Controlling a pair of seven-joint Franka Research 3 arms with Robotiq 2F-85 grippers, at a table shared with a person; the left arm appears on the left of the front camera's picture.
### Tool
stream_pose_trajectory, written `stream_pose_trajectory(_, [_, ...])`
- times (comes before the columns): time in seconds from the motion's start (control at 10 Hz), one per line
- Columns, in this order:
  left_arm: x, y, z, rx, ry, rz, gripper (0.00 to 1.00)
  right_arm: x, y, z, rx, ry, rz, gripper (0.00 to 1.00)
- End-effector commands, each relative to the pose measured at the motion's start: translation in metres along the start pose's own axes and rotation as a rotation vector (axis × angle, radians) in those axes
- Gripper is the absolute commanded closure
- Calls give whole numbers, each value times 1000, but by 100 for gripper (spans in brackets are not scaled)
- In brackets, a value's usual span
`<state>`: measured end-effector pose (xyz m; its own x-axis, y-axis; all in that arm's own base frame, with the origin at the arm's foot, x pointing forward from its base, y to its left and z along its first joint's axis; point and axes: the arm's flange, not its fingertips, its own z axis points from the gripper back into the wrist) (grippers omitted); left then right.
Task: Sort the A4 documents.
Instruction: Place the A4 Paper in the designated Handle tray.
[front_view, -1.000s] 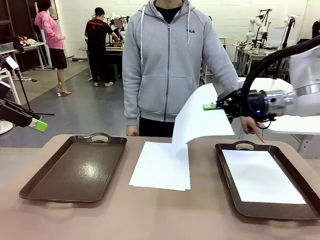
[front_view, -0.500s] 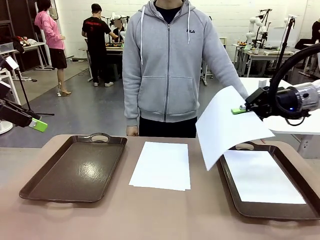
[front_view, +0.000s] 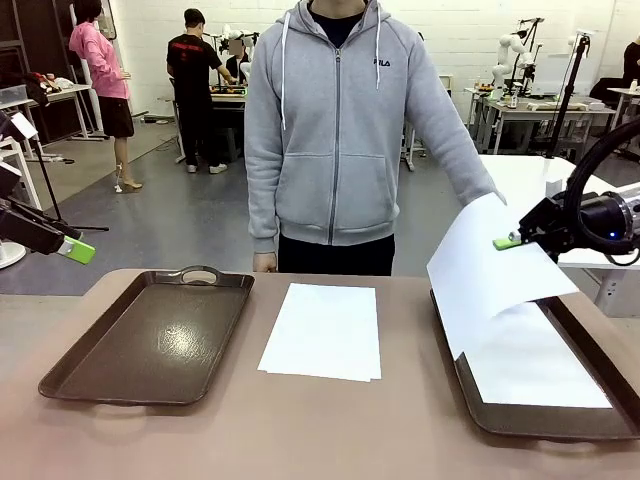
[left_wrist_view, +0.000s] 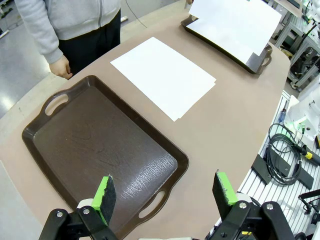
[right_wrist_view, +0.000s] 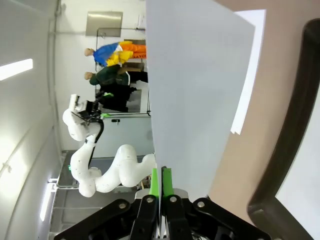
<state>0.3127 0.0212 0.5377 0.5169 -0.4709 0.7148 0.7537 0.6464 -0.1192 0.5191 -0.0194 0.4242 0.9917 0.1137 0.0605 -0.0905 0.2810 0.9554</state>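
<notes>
A stack of white A4 documents lies in the middle of the table. My right gripper is shut on the top edge of one sheet. That sheet hangs curved over the far-left part of the right brown tray and dips to it. Another white sheet lies flat in that tray. My left gripper stands open and empty, high above the near end of the left brown tray, which holds nothing.
A person in a grey hoodie stands at the table's far side, one hand at the edge behind the left tray. Cables lie on a rack beyond the table's rim. Bare tabletop runs along the front edge.
My right gripper has carried the sheet rightwards and down, from just right of the middle stack to over the right tray. The person's pointing hand is now hidden behind it. The left arm has not moved.
</notes>
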Motion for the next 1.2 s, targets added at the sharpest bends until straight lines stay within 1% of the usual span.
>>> stream_pose_trajectory(0.0, [-2,2,-1,-16,-15,-18,0,7,-13,10,21,52,23,99])
stream_pose_trajectory(0.1, [-2,2,-1,-16,-15,-18,0,8,-23,15,17,39,13,99])
stream_pose_trajectory(0.3, [-2,2,-1,-16,-15,-18,0,7,-38,26,19,79,8,99])
stream_pose_trajectory(0.7, [-2,2,-1,-16,-15,-18,0,12,-67,44,-56,137,46,99])
stream_pose_trajectory(0.8, [-2,2,-1,-16,-15,-18,0,15,-75,46,-64,137,41,99])
stream_pose_trajectory(1.1, [-2,2,-1,-16,-15,-18,0,26,-101,48,-31,127,28,99])
